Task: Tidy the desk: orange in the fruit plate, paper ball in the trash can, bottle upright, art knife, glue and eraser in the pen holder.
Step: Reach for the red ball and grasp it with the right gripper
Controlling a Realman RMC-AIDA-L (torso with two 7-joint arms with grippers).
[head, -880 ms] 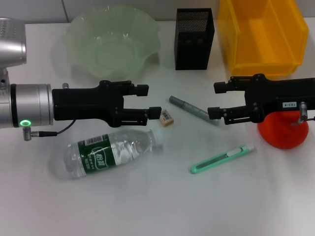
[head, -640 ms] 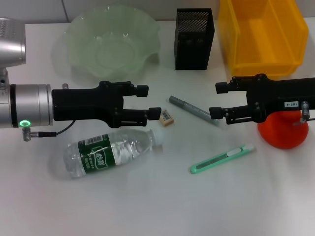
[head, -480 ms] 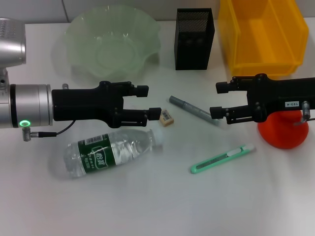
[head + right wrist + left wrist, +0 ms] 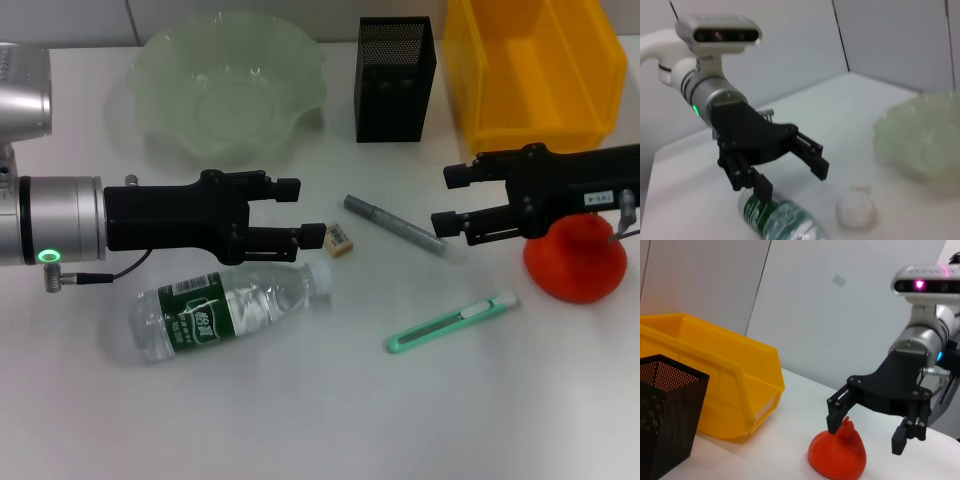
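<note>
I see the clear bottle lying on its side; the orange rests at the table's right edge.

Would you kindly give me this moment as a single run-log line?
left gripper: open, above lying bottle | right gripper: open, beside orange | art knife, glue, eraser: on desk | pen holder: not filled

Our left arm wore a brushed silver cylindrical wrist with a glowing green ring light and a thin black cable looping beneath it. Our left gripper was matte black, built of angular linkages with small screws and blocky fingertips. Our right gripper was the same black linkage design, carrying a small white label with dark print. In the wrist views, our wrist cameras showed as pale rounded bars, one lit magenta.
</note>
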